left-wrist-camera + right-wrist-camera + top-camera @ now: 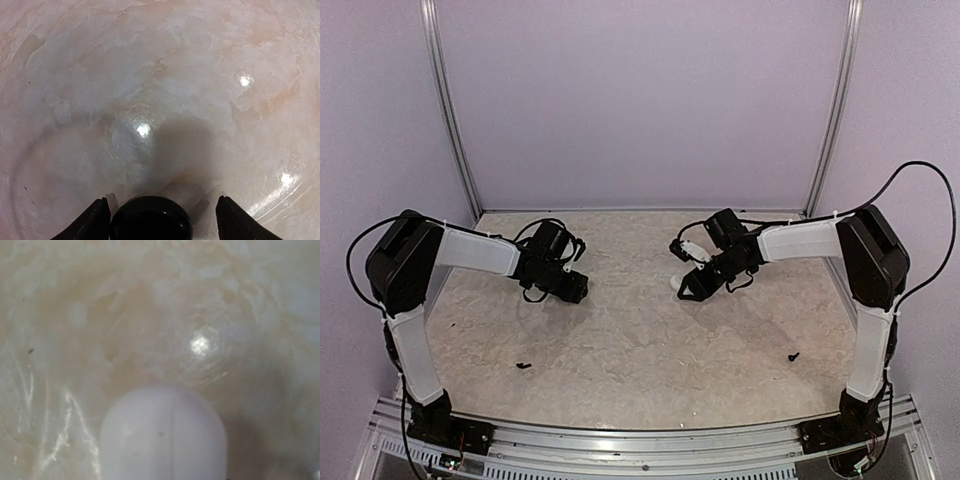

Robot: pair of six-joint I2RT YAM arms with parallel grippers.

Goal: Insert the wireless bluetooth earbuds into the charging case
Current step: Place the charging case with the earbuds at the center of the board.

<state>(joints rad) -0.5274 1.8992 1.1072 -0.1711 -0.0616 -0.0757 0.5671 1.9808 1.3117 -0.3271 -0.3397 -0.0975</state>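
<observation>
The white charging case (162, 435) fills the lower middle of the right wrist view, lid shut, its seam running top to bottom. In the top view it is a small white patch (678, 283) at the tip of my right gripper (688, 290), low over the table. The right fingers do not show in the wrist view, so their state is unclear. My left gripper (162, 225) is open, low over the table, with a round black object (150, 220) between its fingers (95, 222), close to the left one. Two earbuds show in the top view.
Two tiny black earbuds lie on the marbled table, one at front left (524, 365) and one at front right (793, 356). Purple walls close in the back and sides. A metal rail (640, 440) runs along the near edge.
</observation>
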